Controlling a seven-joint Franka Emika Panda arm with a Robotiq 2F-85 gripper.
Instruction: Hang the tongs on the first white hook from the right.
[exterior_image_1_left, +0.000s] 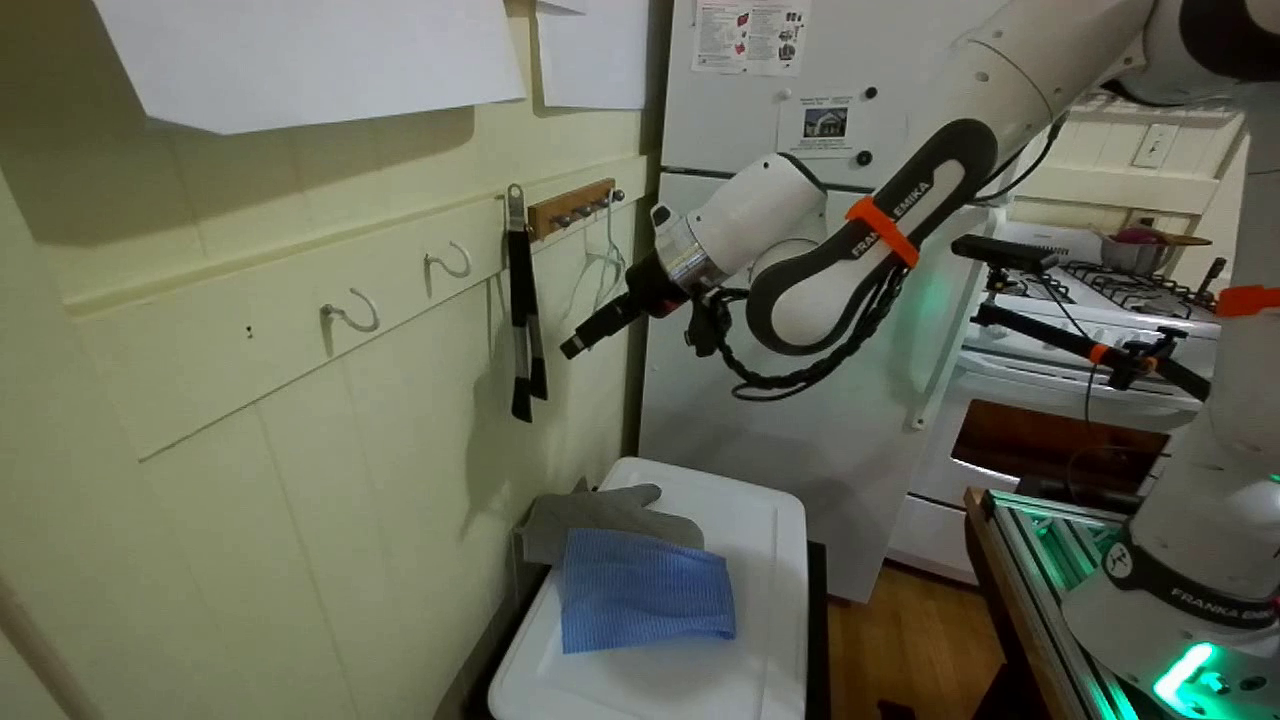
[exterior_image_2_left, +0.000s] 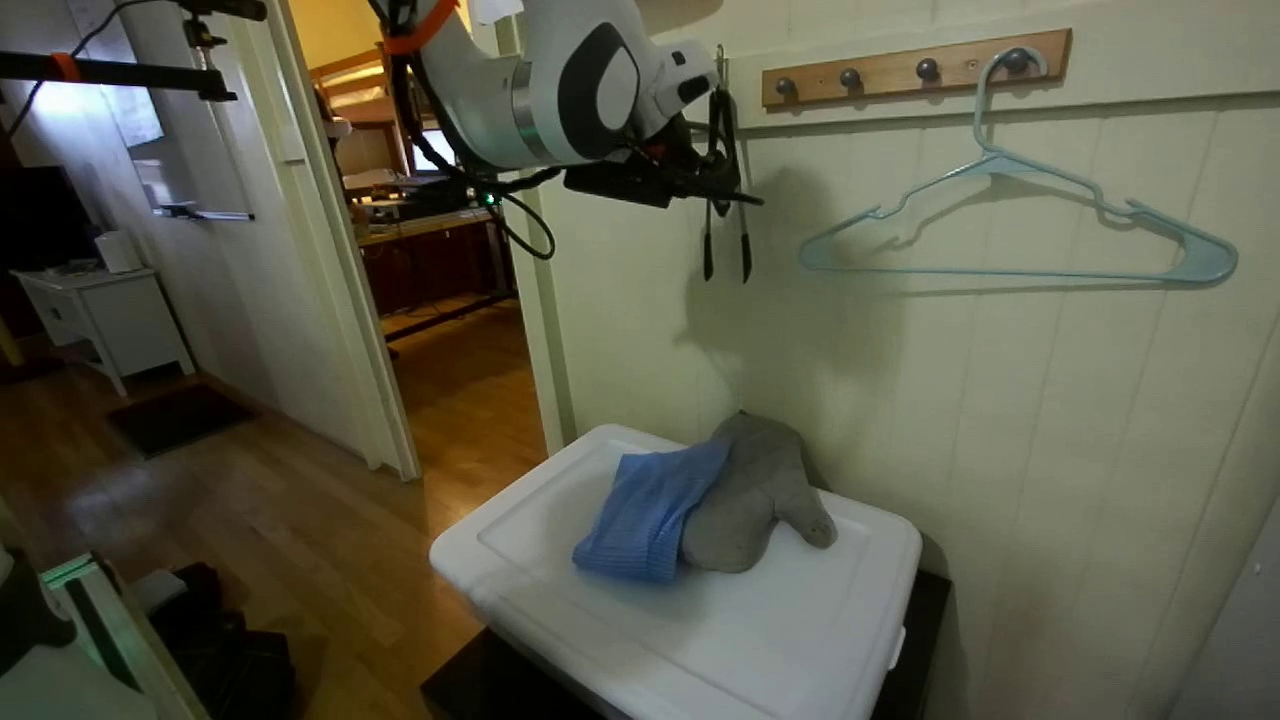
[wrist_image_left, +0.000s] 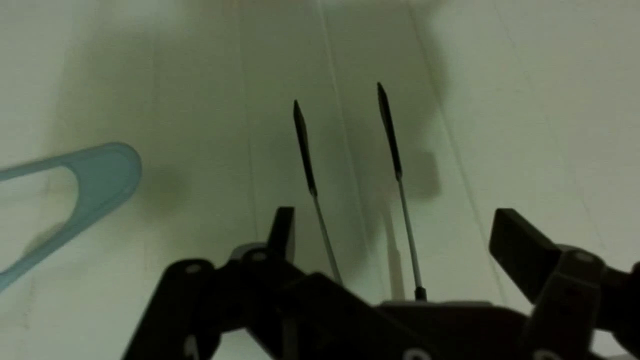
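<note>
- Jaws: spread wide in the wrist view, holding nothing as far as I can see. My main worry is going sideways before backing off; one side could catch a dangling leg and flick the tongs (exterior_image_1_left: 521, 290) loose.
- Those tongs: hanging against the wall (exterior_image_1_left: 370, 470), joined end up, black tips down, legs splayed. There's a gap between them and the jaws in an exterior view. Light and floppy I'd guess, so even a nudge could set them rocking.
- The first white hook from the right: pretty sure that's what they're on, but their top end hides it, so no clue how well they're seated. Only on the lip = one bump and they drop.
- The hanger (exterior_image_2_left: 1000, 163), on the wooden bar (exterior_image_2_left: 890, 77) right beside the tongs: drifting that way might clip its end.
- The white lidded bin (exterior_image_1_left: 760, 530) below, carrying the blue cloth (exterior_image_1_left: 645, 590) and grey mitt (exterior_image_1_left: 600, 512): likely landing spot if they fall.
</note>
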